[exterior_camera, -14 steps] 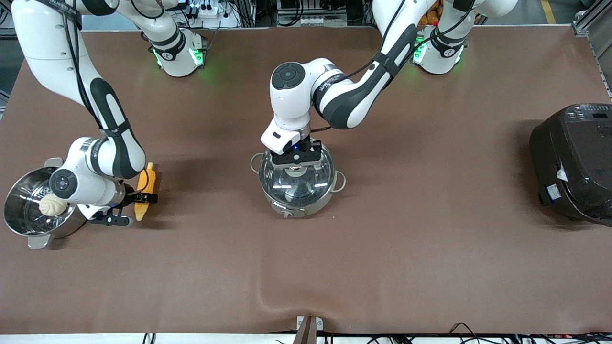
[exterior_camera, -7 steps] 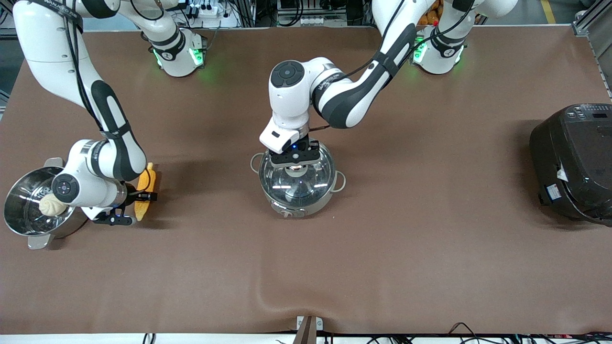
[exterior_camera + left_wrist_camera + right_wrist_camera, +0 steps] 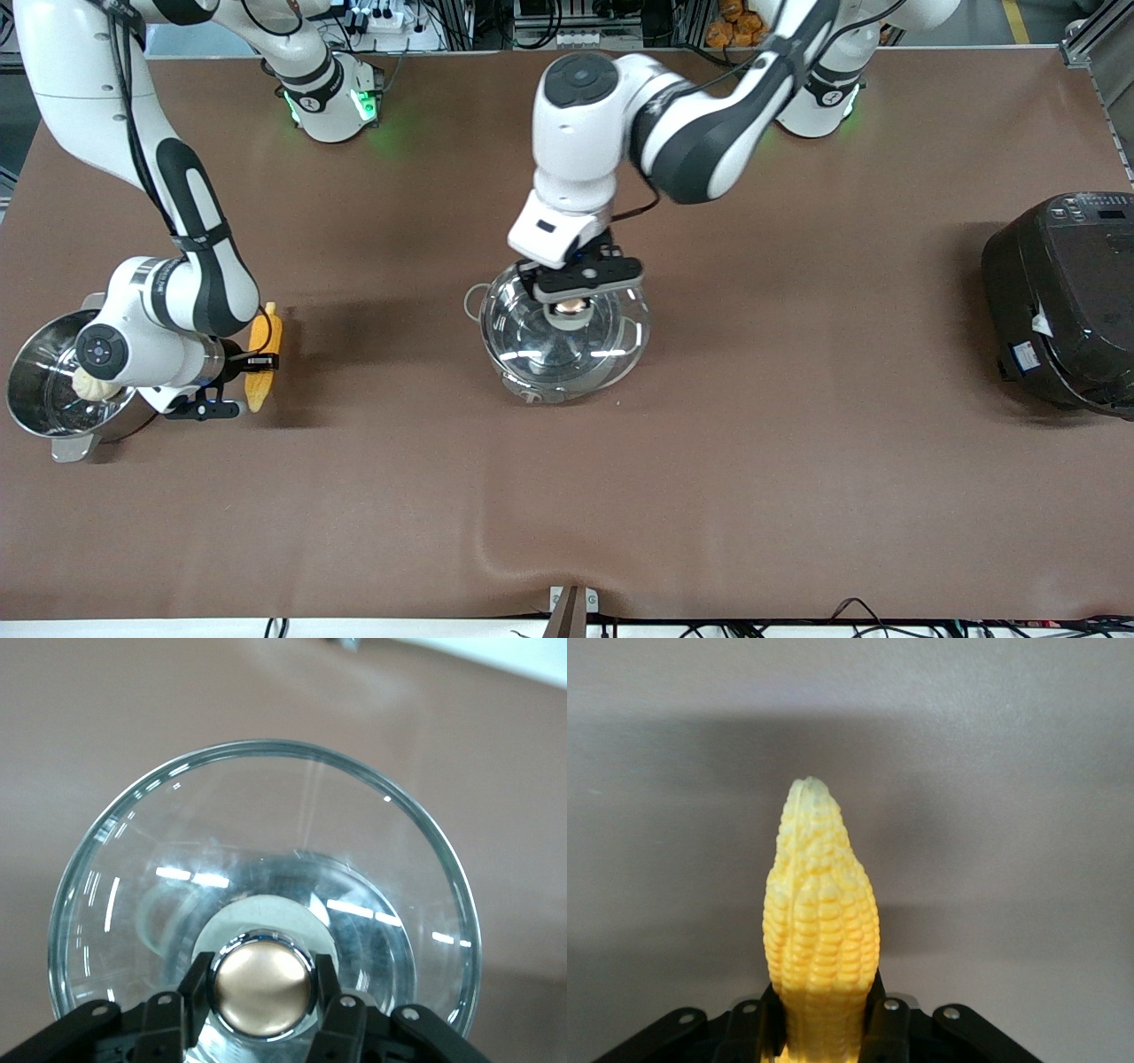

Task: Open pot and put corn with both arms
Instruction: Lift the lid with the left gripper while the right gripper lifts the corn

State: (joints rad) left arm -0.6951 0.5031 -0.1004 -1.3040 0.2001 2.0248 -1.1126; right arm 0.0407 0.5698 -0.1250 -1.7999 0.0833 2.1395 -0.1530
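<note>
The steel pot (image 3: 532, 388) stands mid-table. My left gripper (image 3: 574, 301) is shut on the copper-coloured knob (image 3: 572, 307) of the clear glass lid (image 3: 620, 337) and holds the lid raised over the pot, shifted a little toward the left arm's end. In the left wrist view the fingers (image 3: 197, 988) clamp both sides of the knob (image 3: 263, 988) on the lid (image 3: 266, 842). My right gripper (image 3: 257, 361) is shut on the yellow corn (image 3: 264, 341) and holds it low over the table beside the steamer pot. In the right wrist view the corn (image 3: 819, 912) sticks out from the gripper (image 3: 821, 1019).
A steel steamer pot (image 3: 35, 390) with a white bun (image 3: 89, 383) in it stands at the right arm's end. A large black rice cooker (image 3: 1063, 301) stands at the left arm's end.
My left gripper has risen with the lid, lifting it off the pot and toward the left arm's end. My right gripper has shifted slightly with the corn.
</note>
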